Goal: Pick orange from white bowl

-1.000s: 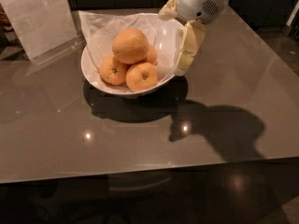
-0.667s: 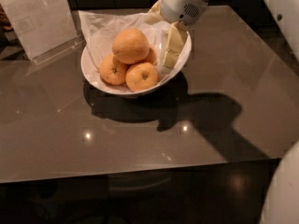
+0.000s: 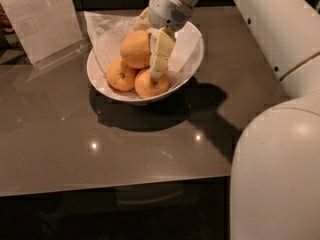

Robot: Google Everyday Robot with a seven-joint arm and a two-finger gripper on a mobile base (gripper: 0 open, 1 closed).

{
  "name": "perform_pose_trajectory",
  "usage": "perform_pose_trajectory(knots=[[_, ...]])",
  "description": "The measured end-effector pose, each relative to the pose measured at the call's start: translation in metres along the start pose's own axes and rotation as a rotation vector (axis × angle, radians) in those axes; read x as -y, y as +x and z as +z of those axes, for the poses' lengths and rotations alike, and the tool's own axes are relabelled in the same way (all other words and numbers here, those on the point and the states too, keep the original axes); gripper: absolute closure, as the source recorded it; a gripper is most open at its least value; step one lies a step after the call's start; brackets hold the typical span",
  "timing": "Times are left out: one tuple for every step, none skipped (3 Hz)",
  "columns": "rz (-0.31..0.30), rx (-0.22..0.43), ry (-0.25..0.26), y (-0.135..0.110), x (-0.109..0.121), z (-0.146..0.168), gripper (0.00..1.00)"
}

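Note:
The white bowl (image 3: 192,64) sits on the grey table, lined with crinkled white paper. The orange (image 3: 135,49), the largest and smooth, lies on top of two smaller oranges (image 3: 120,75) (image 3: 149,85) with dark stem dimples. My gripper (image 3: 156,59) reaches down into the bowl from the upper right. One pale finger (image 3: 161,53) stands against the right side of the orange and in front of the right small orange. The other finger is partly hidden behind the orange.
A clear acrylic sign holder with a white sheet (image 3: 42,19) stands at the back left. My white arm and body (image 3: 275,134) fill the right side. The table's front edge (image 3: 115,186) runs along the bottom.
My gripper has moved left from the bowl's right rim into the bowl, right up to the orange. My arm and body have come further into the right side of the view.

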State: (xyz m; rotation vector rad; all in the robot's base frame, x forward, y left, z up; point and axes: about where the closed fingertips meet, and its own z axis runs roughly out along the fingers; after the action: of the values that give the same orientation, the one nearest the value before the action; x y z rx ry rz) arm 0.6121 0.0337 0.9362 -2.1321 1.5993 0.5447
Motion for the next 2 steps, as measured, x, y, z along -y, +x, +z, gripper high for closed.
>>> perform_pose_trajectory(knots=[[0.002, 0.014, -0.017, -0.002, 0.0123, 0.0139, 0.0], [0.001, 0.024, 0.006, -0.0047, 0.0196, 0.0166, 0.19]])
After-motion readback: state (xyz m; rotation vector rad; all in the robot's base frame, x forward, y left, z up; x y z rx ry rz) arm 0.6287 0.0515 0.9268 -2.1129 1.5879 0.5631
